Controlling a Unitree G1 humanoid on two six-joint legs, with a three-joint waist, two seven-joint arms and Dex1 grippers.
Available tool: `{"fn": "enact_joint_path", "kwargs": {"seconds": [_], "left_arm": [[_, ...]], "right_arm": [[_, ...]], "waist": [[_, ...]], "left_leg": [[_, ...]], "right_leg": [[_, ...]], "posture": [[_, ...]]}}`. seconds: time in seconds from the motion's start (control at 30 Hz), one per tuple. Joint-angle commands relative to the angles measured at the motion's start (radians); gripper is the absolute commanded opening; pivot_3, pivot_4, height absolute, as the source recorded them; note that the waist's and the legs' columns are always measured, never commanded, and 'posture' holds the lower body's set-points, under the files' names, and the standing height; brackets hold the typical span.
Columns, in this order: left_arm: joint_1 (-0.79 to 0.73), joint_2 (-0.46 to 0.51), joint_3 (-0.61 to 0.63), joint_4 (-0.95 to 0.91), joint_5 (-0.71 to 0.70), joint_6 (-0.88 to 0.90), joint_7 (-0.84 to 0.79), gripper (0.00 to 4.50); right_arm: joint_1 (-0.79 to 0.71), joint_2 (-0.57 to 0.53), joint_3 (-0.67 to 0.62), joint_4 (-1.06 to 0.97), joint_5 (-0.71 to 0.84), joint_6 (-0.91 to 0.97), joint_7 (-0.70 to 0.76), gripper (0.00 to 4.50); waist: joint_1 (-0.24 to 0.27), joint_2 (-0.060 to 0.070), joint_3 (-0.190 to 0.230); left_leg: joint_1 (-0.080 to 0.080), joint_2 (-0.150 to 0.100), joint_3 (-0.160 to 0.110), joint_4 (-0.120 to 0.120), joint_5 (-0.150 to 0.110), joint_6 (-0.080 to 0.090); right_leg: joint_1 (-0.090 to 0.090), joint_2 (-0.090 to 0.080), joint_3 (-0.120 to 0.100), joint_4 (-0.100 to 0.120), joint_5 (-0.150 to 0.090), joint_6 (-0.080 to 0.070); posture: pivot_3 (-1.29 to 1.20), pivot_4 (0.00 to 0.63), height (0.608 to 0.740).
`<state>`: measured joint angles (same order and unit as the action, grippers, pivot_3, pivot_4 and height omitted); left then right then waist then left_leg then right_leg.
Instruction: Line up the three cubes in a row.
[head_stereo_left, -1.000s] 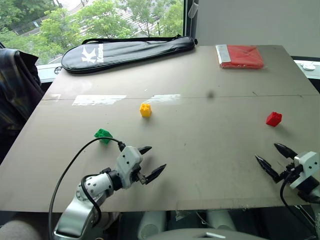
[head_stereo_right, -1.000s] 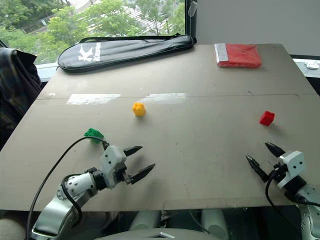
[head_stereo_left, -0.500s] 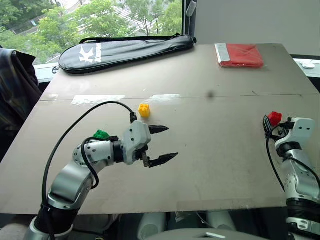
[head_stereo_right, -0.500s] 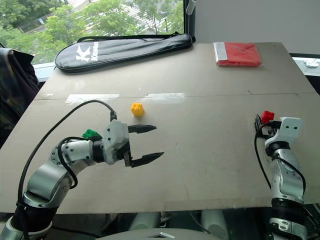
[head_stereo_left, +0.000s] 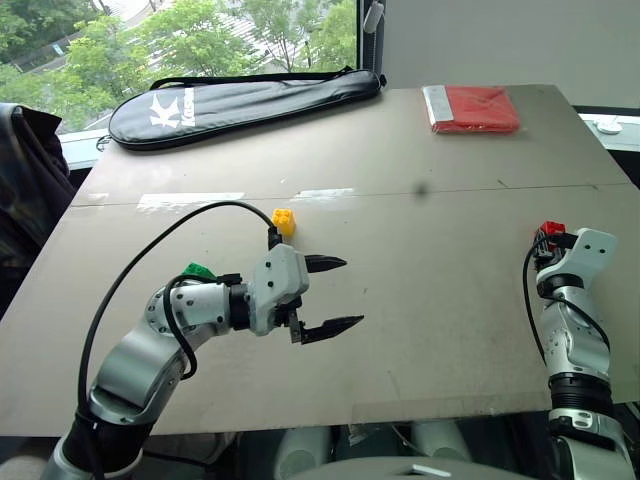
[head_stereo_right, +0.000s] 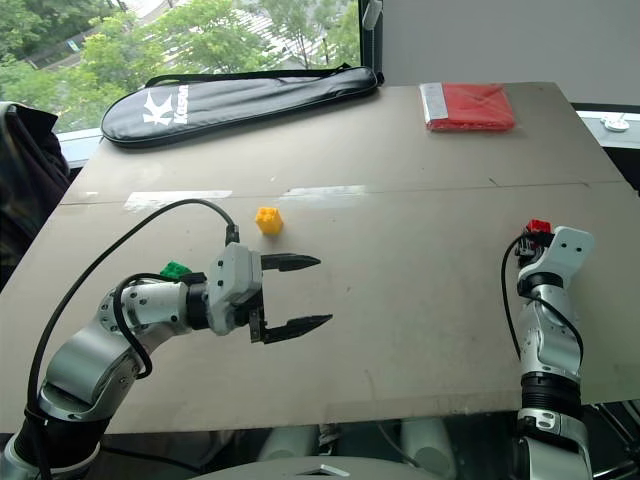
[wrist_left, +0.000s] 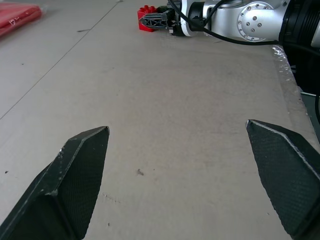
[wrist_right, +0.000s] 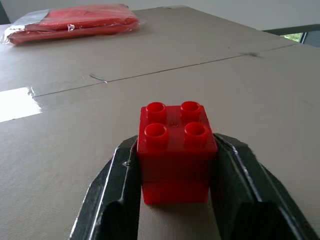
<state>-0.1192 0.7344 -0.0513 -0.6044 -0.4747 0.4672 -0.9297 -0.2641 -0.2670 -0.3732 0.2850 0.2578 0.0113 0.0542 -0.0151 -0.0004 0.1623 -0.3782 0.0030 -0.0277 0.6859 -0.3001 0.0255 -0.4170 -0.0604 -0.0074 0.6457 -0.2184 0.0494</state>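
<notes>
Right gripper: the two black fingers press against opposite sides of the red cube, which stands upright, studs up, on the table. In the left eye view this cube shows at the right edge of the frame, just beyond the gripper's white housing.

Left gripper: fingers spread wide, holding nothing, above bare table in the lower centre of the frame and pointing toward the right.

Yellow cube: just above the left gripper in the frame, near a strip of glare. Green cube: partly hidden behind the left forearm, left of centre. The red cube lies well apart from both.

Upper frame: a black racket bag at left, a flat red packet at right.

Risks, as judged: the grip sits low on smooth walls, so the red cube could tilt or slip out when lifted; the left forearm or its trailing cable could knock the green cube when that arm moves.
</notes>
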Motion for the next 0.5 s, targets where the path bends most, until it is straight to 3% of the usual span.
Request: {"fn": "enact_joint_path", "kwargs": {"seconds": [0.03,0.1,0.33,0.5], "left_arm": [[-0.015,0.003,0.011,-0.003,-0.007,-0.008,0.001,4.5],[-0.009,0.007,0.017,-0.001,-0.009,-0.006,-0.001,4.5],[0.042,0.037,0.042,0.016,-0.008,-0.024,-0.031,4.5],[0.042,0.061,0.035,0.067,0.011,-0.081,-0.09,4.5]], "right_arm": [[-0.009,-0.022,0.008,-0.046,0.025,-0.019,0.069,1.28],[0.013,-0.041,0.031,-0.082,0.052,-0.006,0.161,1.28],[0.175,-0.175,0.164,-0.228,0.201,0.031,0.683,1.28],[0.179,-0.281,0.23,-0.158,0.24,-0.028,1.032,1.28]], "waist": [[0.0,0.0,0.0],[0.0,0.0,0.0],[0.001,0.001,0.001],[0.001,0.001,0.002]], "left_leg": [[0.0,0.0,0.0,0.0,0.0,0.0],[0.0,0.0,0.0,0.0,0.0,0.0],[0.0,0.001,-0.001,0.0,0.0,0.0],[0.0,0.002,0.0,0.0,0.0,0.0]], "right_leg": [[0.0,0.0,0.0,0.0,0.0,0.0],[0.0,0.0,0.0,0.0,0.0,0.0],[0.0,0.0,-0.001,0.0,0.0,0.0],[0.0,0.0,0.0,0.0,0.0,0.0]], "posture": [[0.0,0.15,0.707],[0.0,0.15,0.707],[0.0,0.15,0.707],[0.0,0.15,0.707]]}}
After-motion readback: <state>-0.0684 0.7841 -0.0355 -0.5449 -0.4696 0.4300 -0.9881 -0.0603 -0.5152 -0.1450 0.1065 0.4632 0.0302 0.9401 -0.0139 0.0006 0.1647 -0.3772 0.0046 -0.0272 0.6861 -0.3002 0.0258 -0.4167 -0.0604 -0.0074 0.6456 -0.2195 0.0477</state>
